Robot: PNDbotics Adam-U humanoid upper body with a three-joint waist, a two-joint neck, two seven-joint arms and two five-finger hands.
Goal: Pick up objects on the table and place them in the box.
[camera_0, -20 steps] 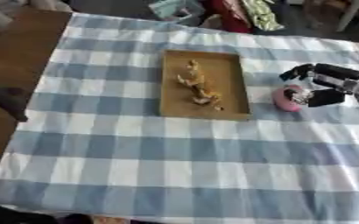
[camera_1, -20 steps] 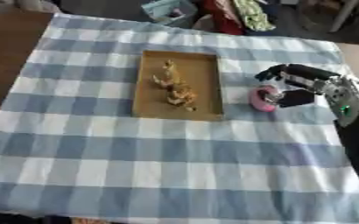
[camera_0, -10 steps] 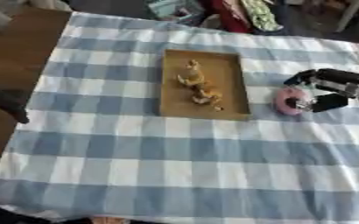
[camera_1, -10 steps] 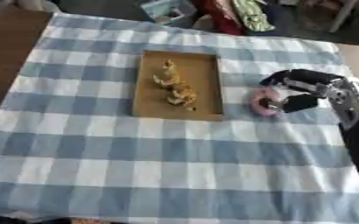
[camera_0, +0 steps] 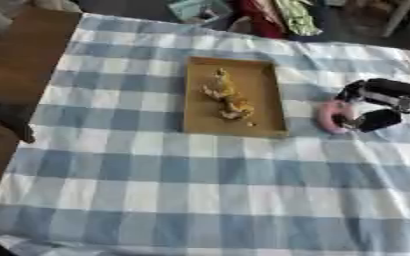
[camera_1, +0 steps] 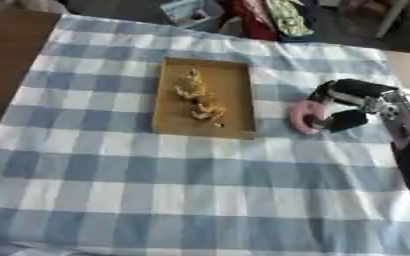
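A pink ring-shaped object lies on the checked cloth just right of the shallow brown box. My right hand comes in from the right; its fingers curl over the top of the pink object and the thumb presses its right side. A yellow-brown toy animal lies inside the box, along its middle. My left hand shows as a dark shape at the left edge, off the cloth and far from the box.
The blue-and-white checked cloth covers the table, with bare brown wood along the left side. Coloured clutter lies beyond the far edge. The near half of the cloth holds nothing.
My right hand has come down and its fingers and thumb have drawn in around the pink object, which has stayed almost in place. The left hand has not moved.
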